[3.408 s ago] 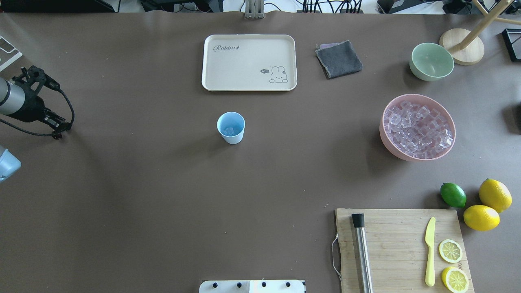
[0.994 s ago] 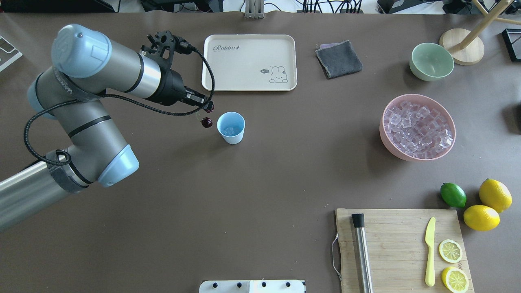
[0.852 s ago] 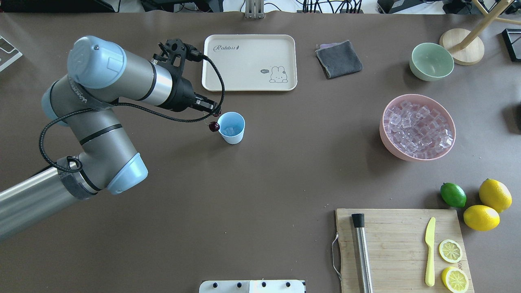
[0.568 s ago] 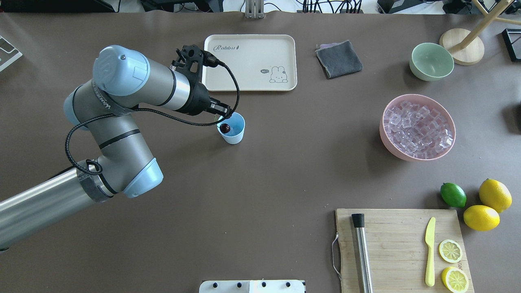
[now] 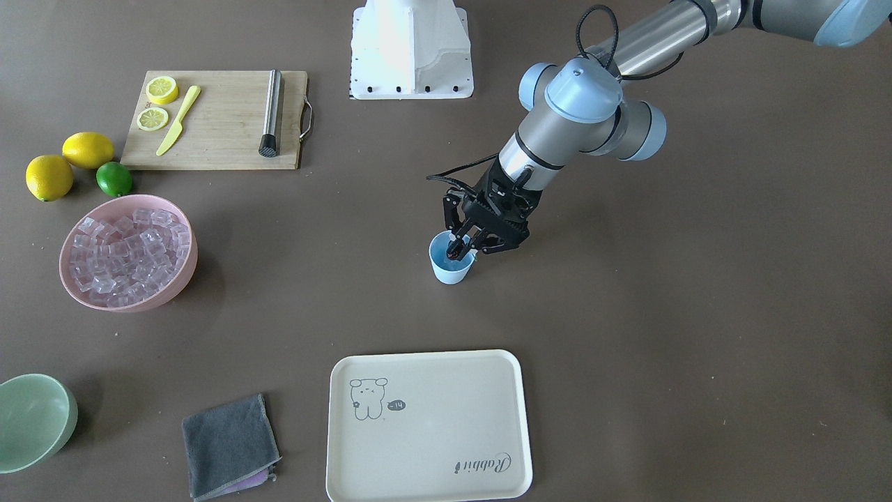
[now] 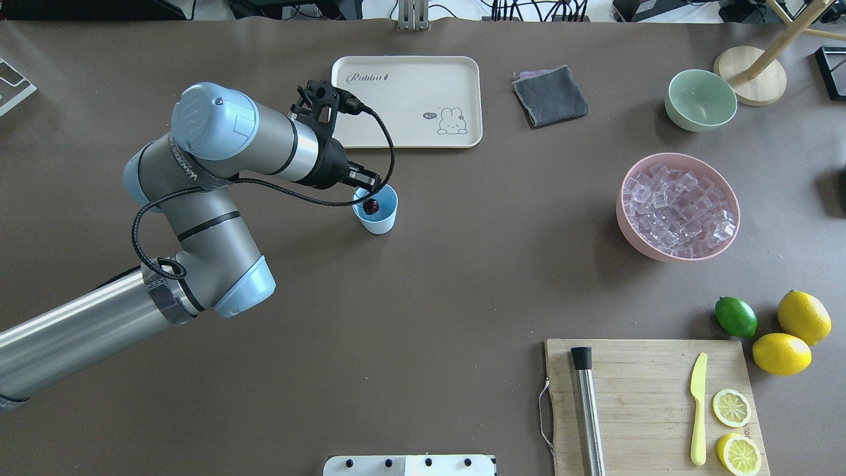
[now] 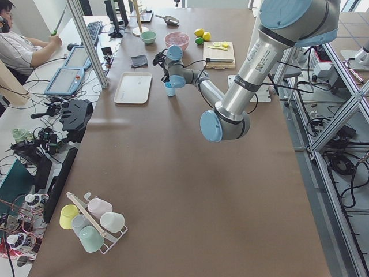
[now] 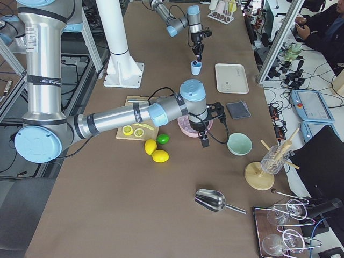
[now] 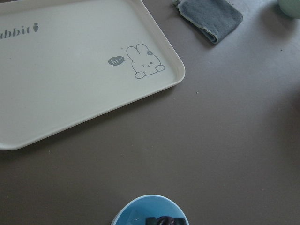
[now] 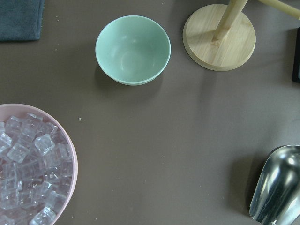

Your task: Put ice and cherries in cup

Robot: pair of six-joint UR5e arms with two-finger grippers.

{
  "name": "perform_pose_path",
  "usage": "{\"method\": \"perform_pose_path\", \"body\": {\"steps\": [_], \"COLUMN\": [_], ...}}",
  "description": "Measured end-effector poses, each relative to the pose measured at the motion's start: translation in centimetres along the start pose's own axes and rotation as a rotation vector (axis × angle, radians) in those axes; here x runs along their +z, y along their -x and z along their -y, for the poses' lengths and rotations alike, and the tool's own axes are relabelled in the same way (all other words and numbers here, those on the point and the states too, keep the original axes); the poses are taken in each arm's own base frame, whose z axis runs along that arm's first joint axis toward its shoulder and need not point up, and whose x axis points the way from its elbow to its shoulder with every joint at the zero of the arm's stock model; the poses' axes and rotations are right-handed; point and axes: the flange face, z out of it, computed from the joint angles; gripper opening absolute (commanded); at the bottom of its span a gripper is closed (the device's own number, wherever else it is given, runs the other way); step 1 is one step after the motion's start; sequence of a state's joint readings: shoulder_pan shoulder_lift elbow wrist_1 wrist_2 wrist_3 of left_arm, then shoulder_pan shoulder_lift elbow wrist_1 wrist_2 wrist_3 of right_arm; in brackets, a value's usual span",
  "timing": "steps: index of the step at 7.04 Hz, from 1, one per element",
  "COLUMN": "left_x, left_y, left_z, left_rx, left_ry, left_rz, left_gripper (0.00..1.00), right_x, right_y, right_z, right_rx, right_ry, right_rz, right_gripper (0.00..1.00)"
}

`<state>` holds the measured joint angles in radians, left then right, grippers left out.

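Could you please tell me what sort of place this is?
Probably a robotics lab staged as a drink counter: aluminium framing and an operator's tablets flank a table with ice and a cutting board.

The mouth of the cup (image 6: 378, 223) is taken up from above: the left end effector (image 5: 461, 245) is clamped on the cherries (image 6: 371, 206), which hang in the opening. Wide open tabletop (image 6: 502, 198) is left between the cup and the pink bowl (image 6: 654, 254). Just beyond the cup, passage is narrowed by the cream tray (image 6: 396, 106). On the robot's left of the cup, room is filled by the left arm (image 6: 218, 132).
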<state>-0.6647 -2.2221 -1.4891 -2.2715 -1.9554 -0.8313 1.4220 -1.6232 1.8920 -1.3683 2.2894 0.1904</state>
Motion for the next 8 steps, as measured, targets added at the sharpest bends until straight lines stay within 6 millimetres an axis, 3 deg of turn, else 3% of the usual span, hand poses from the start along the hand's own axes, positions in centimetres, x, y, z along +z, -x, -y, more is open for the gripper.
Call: {"method": "perform_pose_path", "body": {"steps": [2, 4, 6, 8], "left_x": [-0.2, -3.1, -9.1, -14.5], "left_y": [0.1, 2.6, 8.6, 16.5], "left_z": [0.0, 0.4, 0.9, -0.8], "left_rx": [0.0, -0.021, -0.088, -0.173], "left_ry": [-0.012, -0.004, 0.042, 0.056], "left_rz": [-0.012, -0.008, 0.009, 0.074], "left_gripper": [0.98, 0.98, 0.98, 0.98], "right_x": [0.0, -0.1, 0.0, 0.3], "right_y": [0.2, 0.2, 0.0, -0.4], "right_z": [0.1, 0.1, 0.0, -0.3], "right_rx": [-0.003, -0.003, 0.003, 0.012], "right_ry": [0.002, 0.002, 0.007, 0.016], "right_rz": [0.018, 0.022, 0.017, 0.006], "right_gripper": [1.0, 1.0, 1.0, 1.0]}}
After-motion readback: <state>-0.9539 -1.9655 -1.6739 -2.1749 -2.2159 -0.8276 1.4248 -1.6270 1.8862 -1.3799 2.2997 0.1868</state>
